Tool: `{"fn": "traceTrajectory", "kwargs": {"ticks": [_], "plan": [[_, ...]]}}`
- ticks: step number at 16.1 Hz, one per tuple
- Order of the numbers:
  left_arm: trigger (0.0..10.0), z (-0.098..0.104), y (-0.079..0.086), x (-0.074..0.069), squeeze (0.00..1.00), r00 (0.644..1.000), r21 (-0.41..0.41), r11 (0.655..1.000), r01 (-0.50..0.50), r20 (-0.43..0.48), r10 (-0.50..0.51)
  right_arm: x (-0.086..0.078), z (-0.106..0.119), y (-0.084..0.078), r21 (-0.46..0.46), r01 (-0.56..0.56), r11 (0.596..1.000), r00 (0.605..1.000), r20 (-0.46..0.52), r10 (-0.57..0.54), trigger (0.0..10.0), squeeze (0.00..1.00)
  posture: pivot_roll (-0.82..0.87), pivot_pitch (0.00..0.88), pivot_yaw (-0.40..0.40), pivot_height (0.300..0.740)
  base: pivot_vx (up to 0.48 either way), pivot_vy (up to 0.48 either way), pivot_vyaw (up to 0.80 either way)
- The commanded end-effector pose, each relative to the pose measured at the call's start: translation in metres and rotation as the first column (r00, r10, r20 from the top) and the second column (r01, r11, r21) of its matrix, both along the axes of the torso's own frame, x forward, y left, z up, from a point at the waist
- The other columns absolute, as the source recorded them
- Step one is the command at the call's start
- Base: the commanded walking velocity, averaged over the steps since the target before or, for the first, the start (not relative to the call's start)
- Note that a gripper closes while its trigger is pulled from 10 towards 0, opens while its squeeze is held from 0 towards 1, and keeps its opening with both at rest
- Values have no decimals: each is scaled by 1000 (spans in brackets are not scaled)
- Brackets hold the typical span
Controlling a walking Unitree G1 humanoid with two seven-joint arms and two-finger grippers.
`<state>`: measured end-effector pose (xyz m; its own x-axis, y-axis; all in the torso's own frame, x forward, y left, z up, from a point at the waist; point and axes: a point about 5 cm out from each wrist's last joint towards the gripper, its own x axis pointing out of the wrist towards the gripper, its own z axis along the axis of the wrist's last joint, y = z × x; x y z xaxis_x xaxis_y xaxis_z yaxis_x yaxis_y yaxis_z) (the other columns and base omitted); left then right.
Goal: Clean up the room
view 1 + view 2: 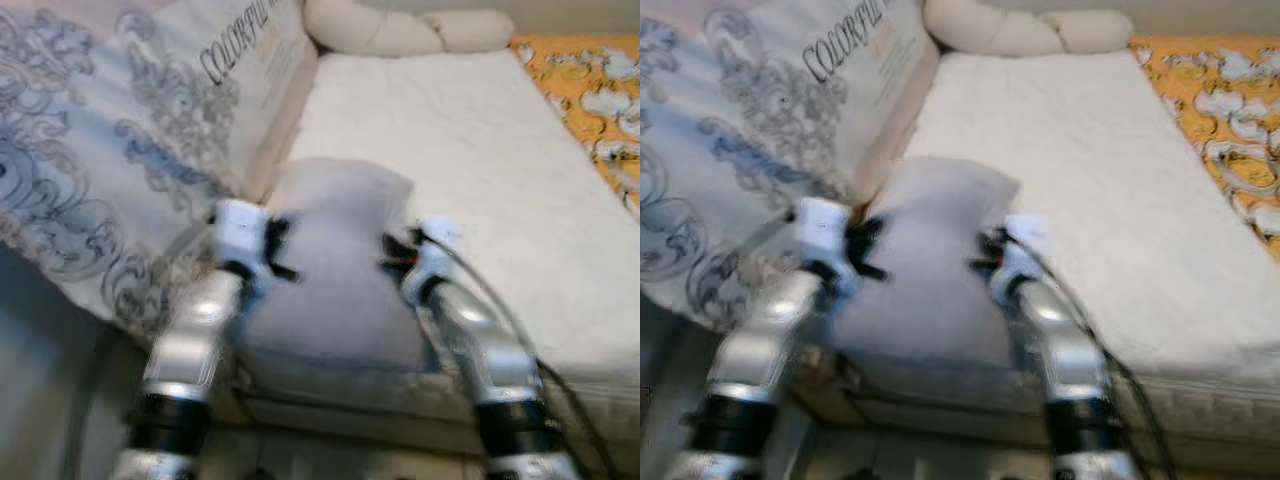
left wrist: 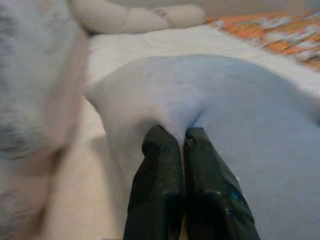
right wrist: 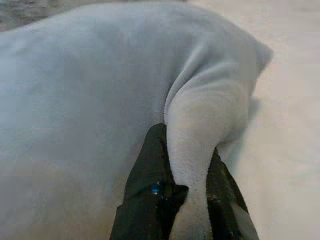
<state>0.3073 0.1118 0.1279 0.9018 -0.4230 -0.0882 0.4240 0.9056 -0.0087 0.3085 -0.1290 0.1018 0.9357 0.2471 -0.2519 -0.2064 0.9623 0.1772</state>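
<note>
Firstly, white quilted mattress (image 1: 480, 170): runs away from the robot, bare along its far and right-hand stretch. Large upright bedding pack (image 1: 110, 150), pale with grey scroll print and dark lettering: leans along the mattress's left edge, close beside the left arm. Orange floral cloth (image 1: 600, 90): borders the mattress on the right. Cream bolster cushion (image 1: 400, 28): lies across the far end. Light grey soft pillow (image 1: 340, 270): sits on the near end of the mattress, between both arms. Left gripper (image 2: 181, 142): black fingers pressed together, pinching a fold at the pillow's left side. Right gripper (image 3: 190, 150): fingers clamped around a bunched ridge of the pillow's right edge.
</note>
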Motion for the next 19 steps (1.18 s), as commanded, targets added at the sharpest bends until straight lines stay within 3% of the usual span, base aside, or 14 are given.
{"fn": "traceTrajectory", "kwargs": {"ticks": [1,19], "plan": [[10000,11,17,3,0,998,11,999,-52,46,51,3,12,13,24,-35,999,998,55,34,10000,0,45,0,33,740,311,0,0],[10000,13,16,5,0,998,31,999,-34,50,33,4,10,15,33,-38,999,998,50,36,10000,0,42,0,51,740,311,0,0]]}}
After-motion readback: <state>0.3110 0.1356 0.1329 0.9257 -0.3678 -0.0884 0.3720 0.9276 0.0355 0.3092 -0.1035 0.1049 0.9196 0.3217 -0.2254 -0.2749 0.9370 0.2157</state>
